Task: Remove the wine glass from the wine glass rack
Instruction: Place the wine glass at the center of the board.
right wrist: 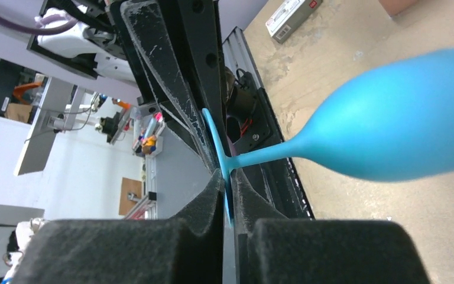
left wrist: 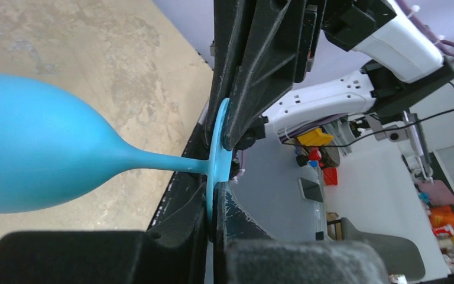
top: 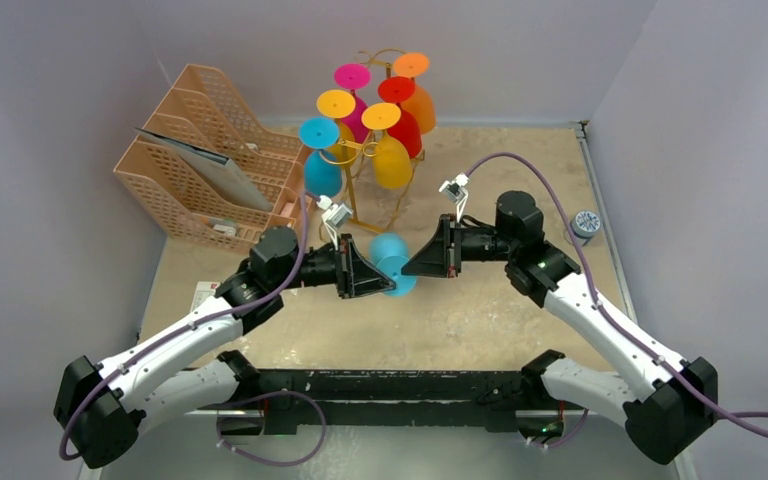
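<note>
The turquoise wine glass [left wrist: 41, 154] is held in the air over the desk [top: 480, 320], in front of the gold wine glass rack [top: 352, 205] and apart from it. Its flat foot sits edge-on in the narrow jaws of the left gripper [left wrist: 214, 204]. The right gripper [right wrist: 227, 192] pinches the same foot at the opposite rim. Only the top view shows the rack, hung with other coloured glasses [top: 392, 160]. The wrist views alone show each pair of jaws closed on the thin foot.

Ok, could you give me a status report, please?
Left pincer and right pincer both shut on the blue wine glass foot. Glass off the wine glass rack, in mid-air. Nothing in the way.
</note>
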You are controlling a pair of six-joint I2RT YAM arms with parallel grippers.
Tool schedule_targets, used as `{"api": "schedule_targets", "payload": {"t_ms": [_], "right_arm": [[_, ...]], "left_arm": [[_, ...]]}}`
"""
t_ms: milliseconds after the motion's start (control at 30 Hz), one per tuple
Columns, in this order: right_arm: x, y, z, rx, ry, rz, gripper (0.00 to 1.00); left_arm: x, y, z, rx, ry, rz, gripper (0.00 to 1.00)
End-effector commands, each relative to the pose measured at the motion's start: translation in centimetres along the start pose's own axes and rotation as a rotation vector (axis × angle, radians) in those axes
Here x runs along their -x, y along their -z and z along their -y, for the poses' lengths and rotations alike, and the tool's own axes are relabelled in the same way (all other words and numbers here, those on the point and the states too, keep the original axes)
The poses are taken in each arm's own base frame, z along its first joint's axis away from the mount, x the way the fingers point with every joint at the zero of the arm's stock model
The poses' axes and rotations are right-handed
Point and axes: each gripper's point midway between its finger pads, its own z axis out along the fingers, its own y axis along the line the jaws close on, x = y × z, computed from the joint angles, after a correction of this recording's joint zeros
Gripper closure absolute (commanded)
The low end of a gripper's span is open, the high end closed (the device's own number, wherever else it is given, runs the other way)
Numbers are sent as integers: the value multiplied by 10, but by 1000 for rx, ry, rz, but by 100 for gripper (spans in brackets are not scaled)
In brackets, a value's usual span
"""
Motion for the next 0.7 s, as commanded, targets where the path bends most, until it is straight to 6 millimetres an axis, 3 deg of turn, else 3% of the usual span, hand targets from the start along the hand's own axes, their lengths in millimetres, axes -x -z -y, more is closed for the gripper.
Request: {"api": "schedule_targets", "payload": {"t_ms": [0,67,200,267,400,667], "right_arm": [[-1,11,-38,107,121,-12,100],[3,13,-43,114,139,10,100],[6,13,-50,162,170,45,100],[9,15,-52,165,185,71,100],[8,18,-56,169,221,97,100],[10,18,-42,89,215,123,100]], "left_arm": [[21,1,25,-85,-74,62,100],[20,3,26,-83,-69,59,96],[18,5,22,-56,-51,58,67],[15,6,22,-56,-35,53,60],[9,7,21,-65,-12,45,58],[6,1,23,-91,3,40,60]]}}
